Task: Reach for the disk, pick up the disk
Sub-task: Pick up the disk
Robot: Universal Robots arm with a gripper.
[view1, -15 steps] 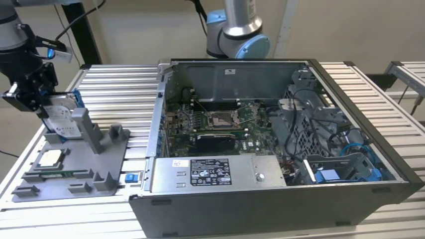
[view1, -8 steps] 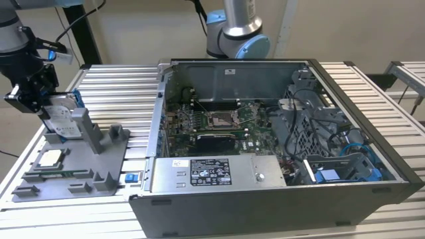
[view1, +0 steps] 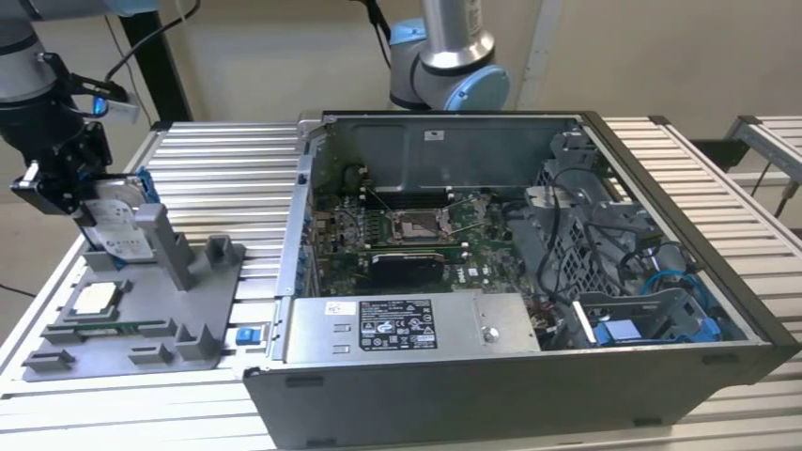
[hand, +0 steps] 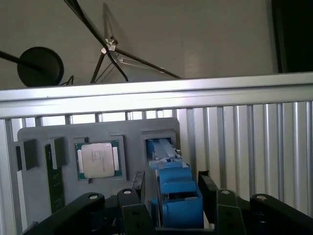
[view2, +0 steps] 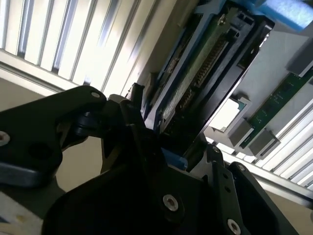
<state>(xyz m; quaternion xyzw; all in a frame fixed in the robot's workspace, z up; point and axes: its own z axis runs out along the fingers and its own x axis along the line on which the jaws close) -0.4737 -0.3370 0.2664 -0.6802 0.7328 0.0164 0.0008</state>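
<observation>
- Got the gripper (view1: pixel 90 202) open around the disk (view1: pixel 119 230) at the far end of the exterior view's left, up by the table corner.
- Looks open across the blue bracket in the first wrist view, with one finger (hand: pixel 139 188) on each side of the disk (hand: pixel 178 200) and the gripper (hand: pixel 173 183) straddling its near edge.
- Same story in the second wrist view: gripper (view2: pixel 177 134) open around the upper end of the disk (view2: pixel 205 68), seen edge-on with the connector pins and circuit board showing.
- Standing the disk on edge, leaning a bit, with the white label facing the exterior camera and the lower end down in a slot of the grey tray (view1: pixel 188 310).
- Can't tell whether the bottom edge touches the slot floor.
- Sharing that tray (hand: pixel 129 134) with a square silver chip (view1: pixel 98 299) in its own recess, just beside the disk slot in the first wrist view (hand: pixel 98 159).
- Also holding a green memory stick (view1: pixel 111 329) lying flat along the near part, well clear of the gripper.
- Parked on a ribbed aluminium table (view1: pixel 225 160), right next to an open computer case (view1: pixel 501 395).
- Spotted a small blue block (view1: pixel 248 334) between tray and case.
</observation>
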